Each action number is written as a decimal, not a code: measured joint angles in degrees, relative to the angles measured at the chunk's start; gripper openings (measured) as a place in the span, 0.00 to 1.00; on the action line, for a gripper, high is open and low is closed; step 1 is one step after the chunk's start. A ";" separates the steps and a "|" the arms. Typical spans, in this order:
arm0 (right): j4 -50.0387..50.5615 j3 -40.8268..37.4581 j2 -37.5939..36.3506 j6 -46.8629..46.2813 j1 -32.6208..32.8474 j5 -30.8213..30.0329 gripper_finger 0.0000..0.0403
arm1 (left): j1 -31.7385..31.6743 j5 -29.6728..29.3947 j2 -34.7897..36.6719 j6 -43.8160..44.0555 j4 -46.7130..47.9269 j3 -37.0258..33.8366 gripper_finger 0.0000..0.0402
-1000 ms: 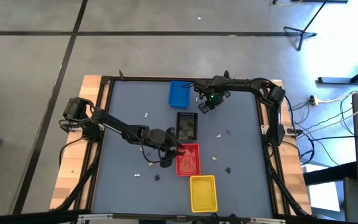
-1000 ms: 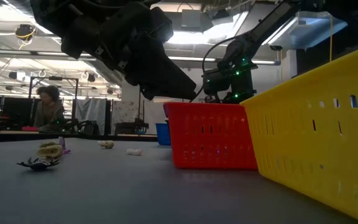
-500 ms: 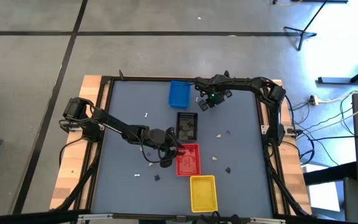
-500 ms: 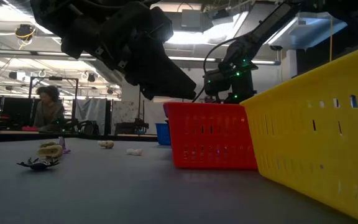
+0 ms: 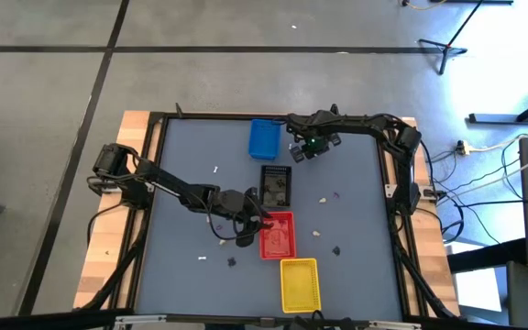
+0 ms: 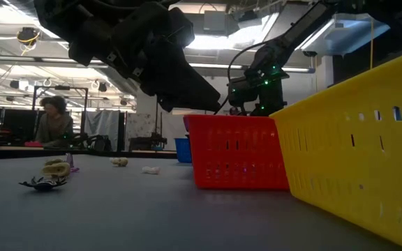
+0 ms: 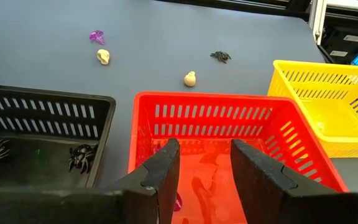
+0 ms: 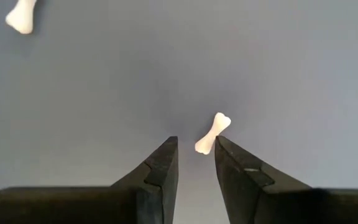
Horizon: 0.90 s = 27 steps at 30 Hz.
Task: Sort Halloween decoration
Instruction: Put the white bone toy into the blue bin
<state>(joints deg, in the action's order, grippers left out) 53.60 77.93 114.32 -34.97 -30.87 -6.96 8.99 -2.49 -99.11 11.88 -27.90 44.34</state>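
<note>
From my right wrist camera, the right gripper (image 8: 196, 160) hangs over bare table with its fingers a little apart and nothing between them; a small white bone (image 8: 211, 133) lies just ahead of the tips, nearer one finger than the other. I judge it light, rigid and smooth — likely to skate or flip if one pad touches first. I would take it across the thin shaft, not the knobbed ends. A second bone (image 8: 22, 17) lies well apart, cut by the frame edge.

The left gripper (image 7: 204, 167) hovers over the red tray (image 7: 294, 124), fingers spread and empty. Something pale and something purple lie inside, too blurred to name. The black tray (image 7: 104, 102) beside it holds dark spiders (image 7: 79, 155).

Farther out on the table sit a cream piece (image 7: 190, 78), another cream piece (image 7: 103, 56), a purple piece (image 7: 96, 37) and a dark spider (image 7: 220, 56), with the yellow tray (image 7: 303, 69) near them.

From above, the blue tray (image 5: 264, 137) is close to the right gripper, but the bone under it is too small to pick out — so I cannot check alignment there.
</note>
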 joint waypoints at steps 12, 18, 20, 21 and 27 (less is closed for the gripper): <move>0.57 -0.02 0.00 -5.37 0.04 -2.49 0.26 | 0.00 -0.01 0.00 -0.02 0.00 0.00 0.34; 0.53 -0.02 0.00 -5.75 0.10 -1.01 0.26 | 0.00 -0.01 0.00 -0.02 0.00 0.00 0.34; 0.55 -0.02 0.00 -6.67 0.10 -1.01 0.26 | 0.00 -0.01 0.00 -0.02 0.00 0.00 0.34; 0.55 -0.02 0.00 -6.90 0.10 -1.03 0.26 | -0.02 0.01 0.00 -0.02 0.00 0.00 0.34; 0.54 -0.02 0.68 -7.00 0.10 -1.02 0.26 | 0.00 -0.01 0.00 -0.02 0.00 0.00 0.34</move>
<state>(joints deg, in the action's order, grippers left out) 54.14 77.91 115.00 -41.97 -30.76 -7.98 8.99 -2.50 -99.11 11.86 -27.90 44.34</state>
